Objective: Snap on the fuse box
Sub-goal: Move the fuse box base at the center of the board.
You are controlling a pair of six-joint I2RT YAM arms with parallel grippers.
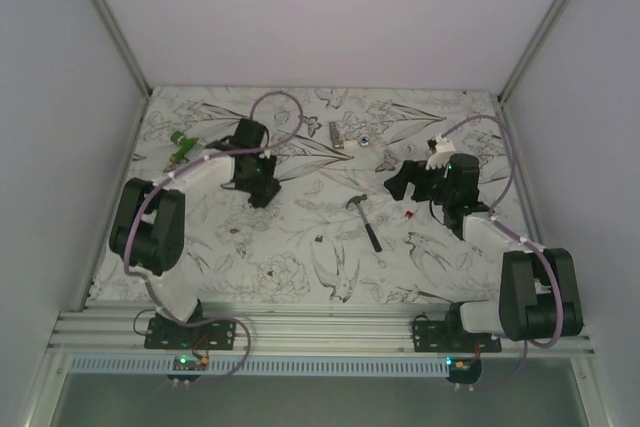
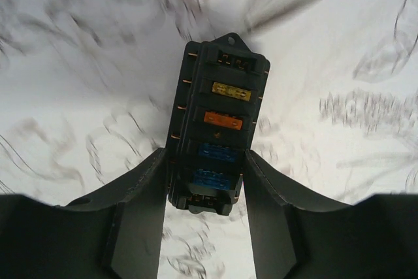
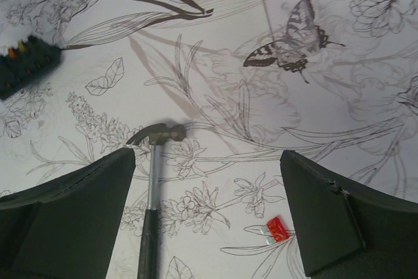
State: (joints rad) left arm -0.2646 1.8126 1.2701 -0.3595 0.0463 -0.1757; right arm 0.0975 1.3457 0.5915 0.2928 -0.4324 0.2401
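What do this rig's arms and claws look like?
The left arm and right arm match: chunky black joint housings, white links, a pale purple cable looping along each. The left claw and right claw have two wide, matte black, wedge-shaped fingers. No markings visible.

A lab robot cell: white walls box in a floral-covered table edged by aluminium rail.

A claw hammer with a steel head and black handle lies on the white tabletop printed with flowers and birds. A small red translucent blade fuse lies near it, to its right. Toward the far edge rests a small grey oblong metal piece, with a small green plastic item far left.
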